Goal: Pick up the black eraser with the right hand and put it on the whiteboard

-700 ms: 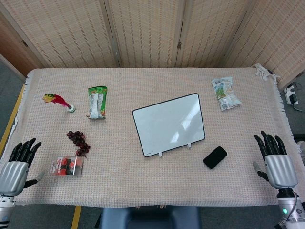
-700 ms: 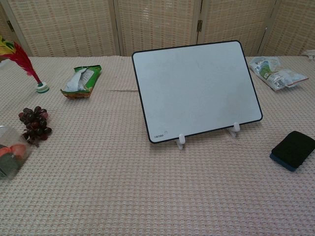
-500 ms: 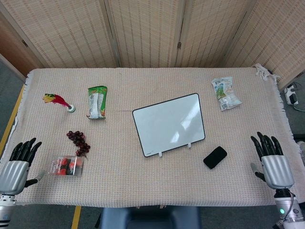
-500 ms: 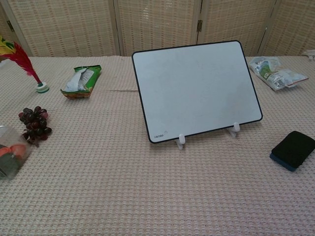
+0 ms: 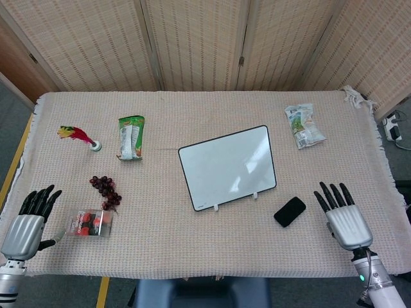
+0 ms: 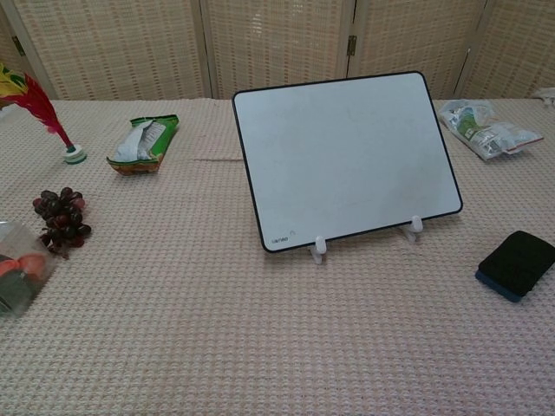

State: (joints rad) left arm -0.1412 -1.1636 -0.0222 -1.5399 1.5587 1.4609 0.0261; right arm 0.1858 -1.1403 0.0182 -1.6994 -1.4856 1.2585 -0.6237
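**Right hand near eraser, no contact**

Right hand [image 5: 347,221]: fingers spread, empty, near table edge. Flat black rectangular eraser [image 5: 289,212] lies on cloth just to its left, long axis diagonal, just before the white black-framed whiteboard [image 5: 227,167]. Left hand [image 5: 27,226] empty, splayed, well apart.

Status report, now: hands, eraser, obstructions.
Both hands open: left hand, right hand. Black eraser on cloth, untouched, beside whiteboard. Nothing between right hand and eraser.

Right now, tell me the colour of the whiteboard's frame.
Black: a thin black frame around the whiteboard, with white clip feet below. The chest view shows it best.
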